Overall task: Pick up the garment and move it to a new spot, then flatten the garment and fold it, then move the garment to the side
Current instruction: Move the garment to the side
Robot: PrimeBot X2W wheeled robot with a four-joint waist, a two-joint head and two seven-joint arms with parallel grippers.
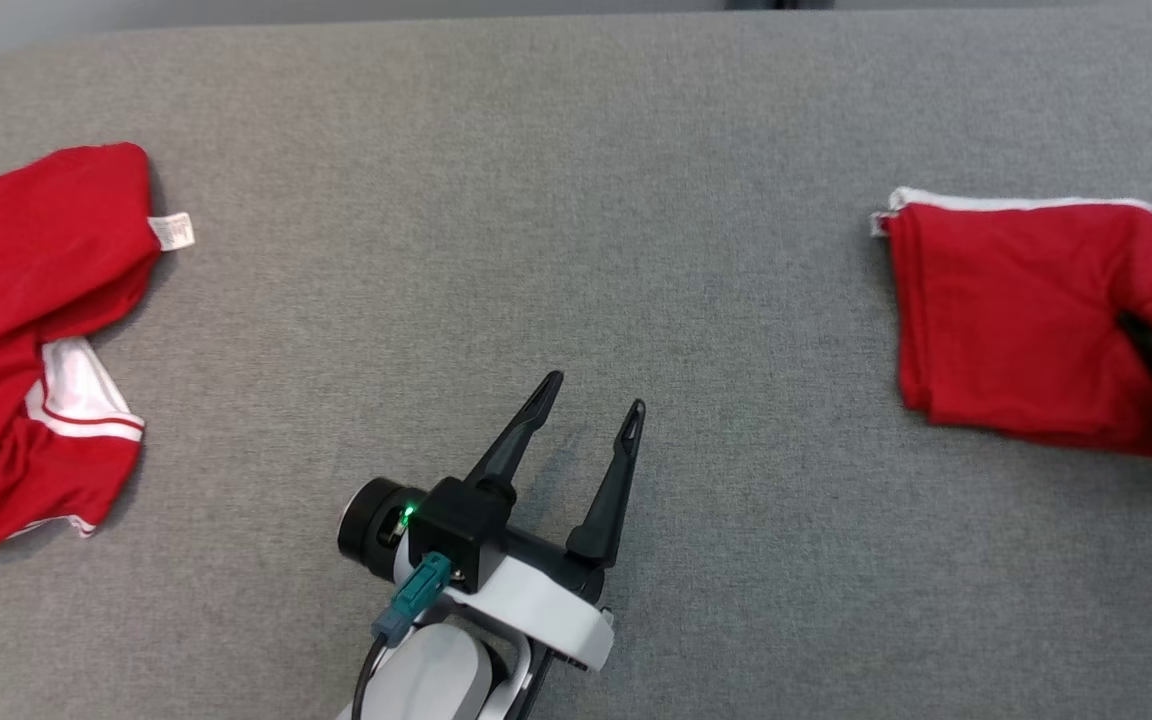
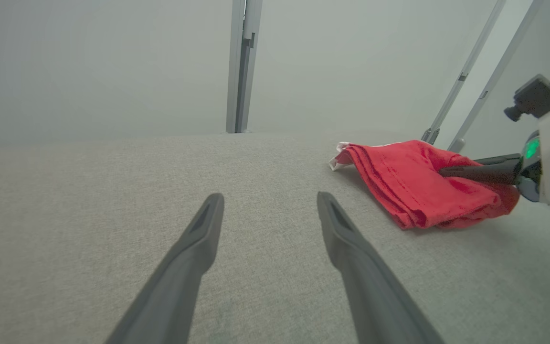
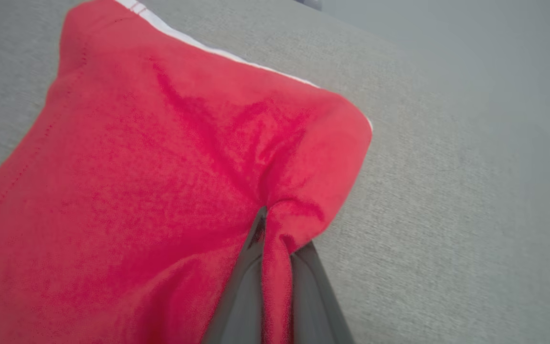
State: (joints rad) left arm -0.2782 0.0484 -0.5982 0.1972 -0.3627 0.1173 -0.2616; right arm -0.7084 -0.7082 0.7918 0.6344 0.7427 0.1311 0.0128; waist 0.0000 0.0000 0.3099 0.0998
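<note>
The right gripper [image 3: 275,239] is clamped on a pinch of the folded red garment [image 1: 1006,320] lying on the table's [image 1: 576,200] right side, while the left gripper [image 1: 593,390] is spread wide, holding nothing

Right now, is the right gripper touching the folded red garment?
Touching. Right wrist view shows the right gripper shut on a pinched ridge of the folded garment near its edge.

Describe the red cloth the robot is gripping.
Across the grey table, look to the robot's right. The folded red garment lies there, pinched between its right fingers. Unlike the crumpled red garment far left, it is a neat white-edged rectangle.
</note>
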